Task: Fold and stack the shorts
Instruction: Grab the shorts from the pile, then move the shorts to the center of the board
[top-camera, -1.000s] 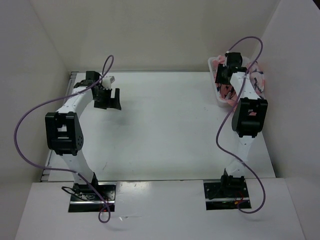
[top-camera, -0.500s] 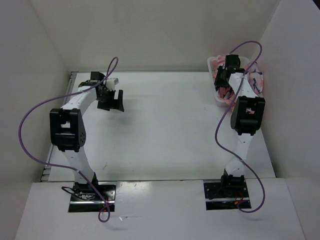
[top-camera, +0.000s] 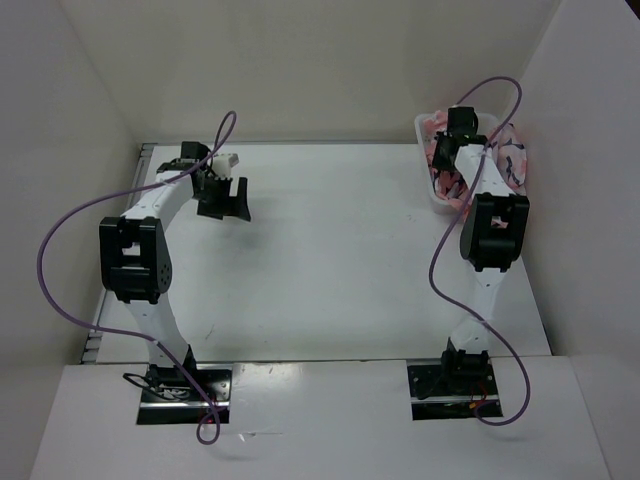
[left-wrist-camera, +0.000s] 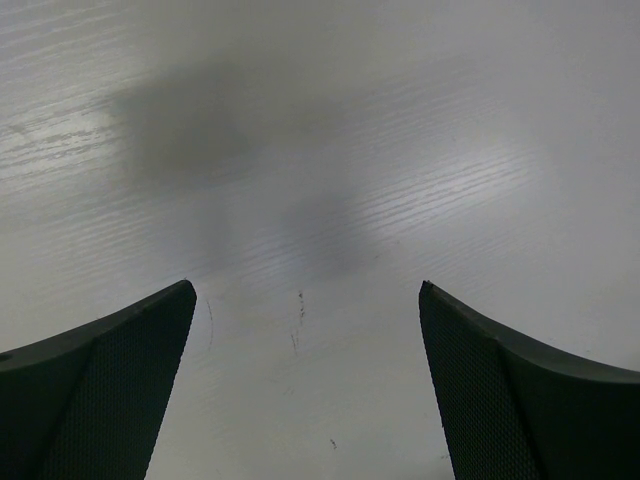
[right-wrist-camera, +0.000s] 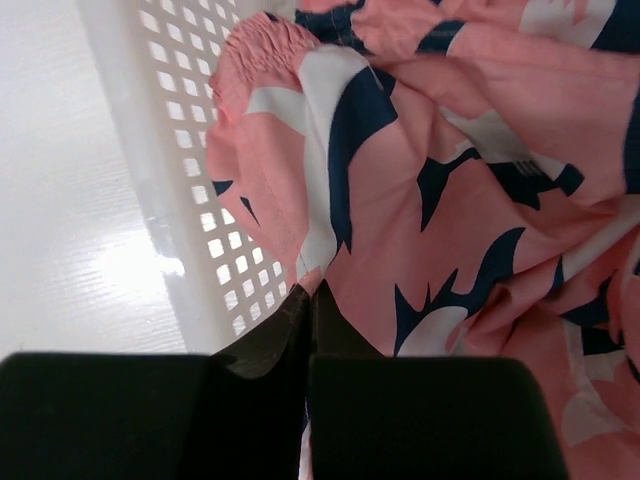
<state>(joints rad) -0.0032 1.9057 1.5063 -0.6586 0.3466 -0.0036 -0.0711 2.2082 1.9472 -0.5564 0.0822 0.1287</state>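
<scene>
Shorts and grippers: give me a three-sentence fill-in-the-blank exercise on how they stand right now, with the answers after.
The shorts lie bunched inside the white mesh ____. The left gripper hangs ____ over the bare table, holding nothing. The right gripper is ____ on the shorts' fabric.
Missing words: basket; open; shut.

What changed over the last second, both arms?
The left arm's elbow swung slightly right in the top view, carrying the open left pincer a little right over the table. The right arm barely shifted. The right pincer is down in the basket as before, shut on the shorts. Shorts and basket unmoved.
</scene>
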